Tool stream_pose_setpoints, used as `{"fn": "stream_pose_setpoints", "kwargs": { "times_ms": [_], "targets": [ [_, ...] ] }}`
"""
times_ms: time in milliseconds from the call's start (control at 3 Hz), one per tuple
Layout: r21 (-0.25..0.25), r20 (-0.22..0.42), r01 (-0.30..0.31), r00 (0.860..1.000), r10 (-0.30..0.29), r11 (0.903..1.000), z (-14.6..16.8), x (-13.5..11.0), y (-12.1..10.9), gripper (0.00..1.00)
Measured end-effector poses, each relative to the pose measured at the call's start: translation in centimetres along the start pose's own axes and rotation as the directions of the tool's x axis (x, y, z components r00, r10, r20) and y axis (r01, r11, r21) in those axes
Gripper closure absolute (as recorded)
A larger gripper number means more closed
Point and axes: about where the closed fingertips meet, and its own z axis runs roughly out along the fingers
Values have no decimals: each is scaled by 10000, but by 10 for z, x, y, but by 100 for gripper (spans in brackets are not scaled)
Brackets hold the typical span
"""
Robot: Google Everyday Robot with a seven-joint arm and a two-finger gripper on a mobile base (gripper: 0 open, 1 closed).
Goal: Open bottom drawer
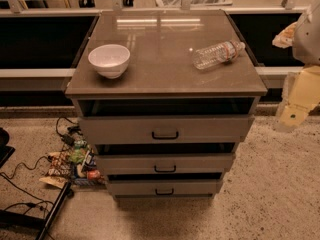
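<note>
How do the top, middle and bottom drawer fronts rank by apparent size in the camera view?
1. Top drawer front.
2. Middle drawer front.
3. Bottom drawer front, though it is farthest from the camera.
The gripper hangs at the right edge, beside the cabinet.

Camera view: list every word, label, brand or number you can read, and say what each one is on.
No text can be read.
Water bottle label: printed, too blurred to read.
Snack packets on the floor left of the cabinet: print too small to read.
Bottom drawer and bowl: no text.
Gripper, right of the cabinet: no markings visible.
</note>
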Motion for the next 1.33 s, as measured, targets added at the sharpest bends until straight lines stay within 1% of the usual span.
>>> {"fn": "stream_pose_setpoints", "kwargs": {
  "times_ms": [333,667,1000,1333],
  "targets": [
    [0,0,0,10000,0,10000,0,0,0,0],
    [-63,-13,-105,9999,104,9999,23,2,10,0],
    [-208,338,-318,9989,324,9993,74,6,36,0],
    [-451,644,-562,9962,590,9974,138,21,67,0]
  ]
}}
